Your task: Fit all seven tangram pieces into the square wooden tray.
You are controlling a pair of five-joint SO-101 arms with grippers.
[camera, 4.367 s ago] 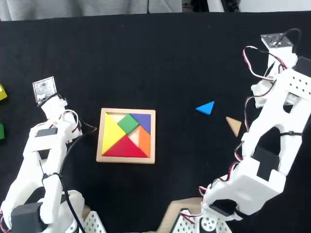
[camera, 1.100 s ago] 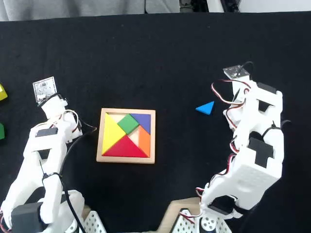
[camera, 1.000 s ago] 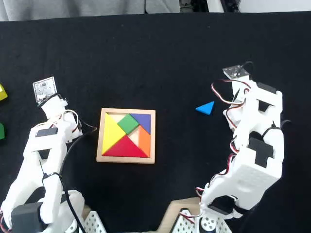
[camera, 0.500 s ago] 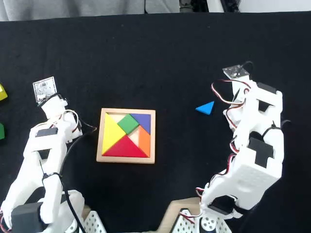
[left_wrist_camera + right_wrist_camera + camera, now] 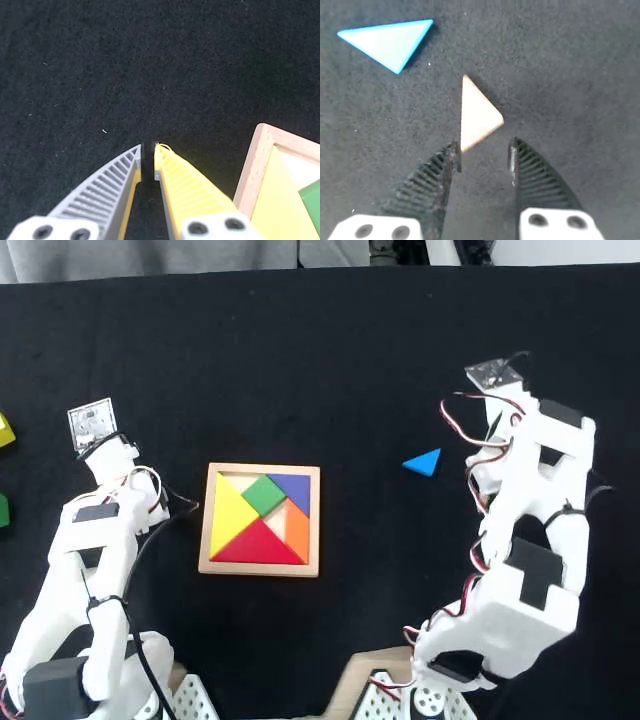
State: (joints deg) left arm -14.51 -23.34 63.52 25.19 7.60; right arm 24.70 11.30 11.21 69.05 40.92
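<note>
- Right wrist view: the right gripper (image 5: 483, 150) hangs low over the black table (image 5: 570, 60), jaws spread, gripping nothing.
- The tan triangle (image 5: 477, 115) lies flat just ahead of the gap, one sharp corner just beside a fingertip.
- Its long edge runs in line with the fingers, and its square corner points sideways.
- The blue triangle (image 5: 387, 40) lies farther out, apart from the tan one. In the high view its narrow tip points toward the square wooden tray (image 5: 260, 569).
- The tray holds coloured pieces (image 5: 235, 518) lying flat.
- The left gripper (image 5: 148, 150) is pressed together on nothing, near the tray's rim.
</note>
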